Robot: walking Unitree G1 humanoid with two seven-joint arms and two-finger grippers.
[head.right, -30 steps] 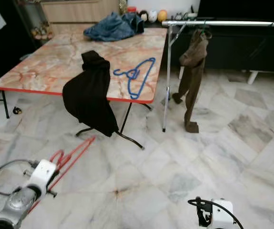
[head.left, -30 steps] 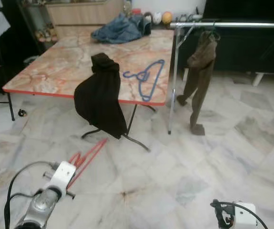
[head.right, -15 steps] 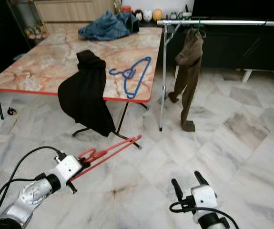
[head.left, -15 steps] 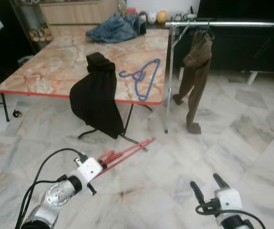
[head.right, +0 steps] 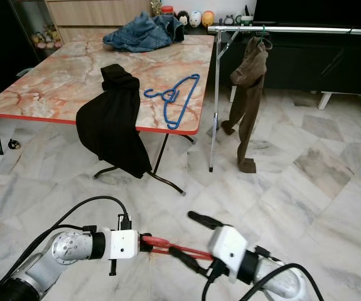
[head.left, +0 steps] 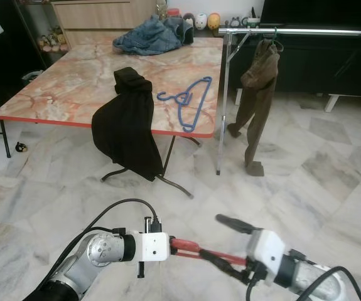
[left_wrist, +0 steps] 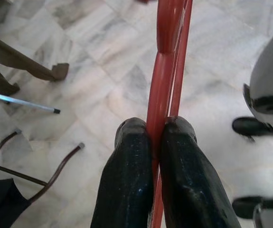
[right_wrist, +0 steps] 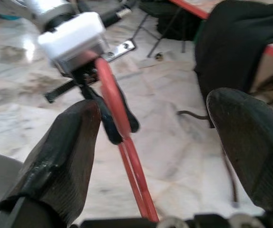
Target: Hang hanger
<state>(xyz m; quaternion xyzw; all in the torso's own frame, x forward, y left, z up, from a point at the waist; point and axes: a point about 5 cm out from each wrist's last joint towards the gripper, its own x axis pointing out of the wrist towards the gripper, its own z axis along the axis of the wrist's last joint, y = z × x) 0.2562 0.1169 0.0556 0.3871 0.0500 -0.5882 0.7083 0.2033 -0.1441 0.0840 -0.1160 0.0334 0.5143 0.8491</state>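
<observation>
Near the camera, at about table-top height over the marble floor, the left gripper holds the red hanger out toward the right. Its two black fingers are pressed together on the hanger's paired red bars, as the left wrist view shows. The right gripper faces it from the near right with fingers spread wide. The red bars run between them without evident contact, so the right gripper grips nothing.

The hanger appears to be thin moulded plastic: light, fairly stiff along its length, somewhat springy, and smooth enough to pivot in a narrow pinch. A hold near the neck, where the bars meet below the hook, would probably control rotation best; which end the left gripper holds cannot be told.

The left arm is bent at the elbow and reaches inward across the body, wrist tilted downward. The right forearm comes in from the near right, angled toward the left gripper.

Far right stands the metal clothes rail, with brown trousers hanging near its left end. A marble-patterned table at the far left carries a blue hanger, a draped black garment and a denim garment.
</observation>
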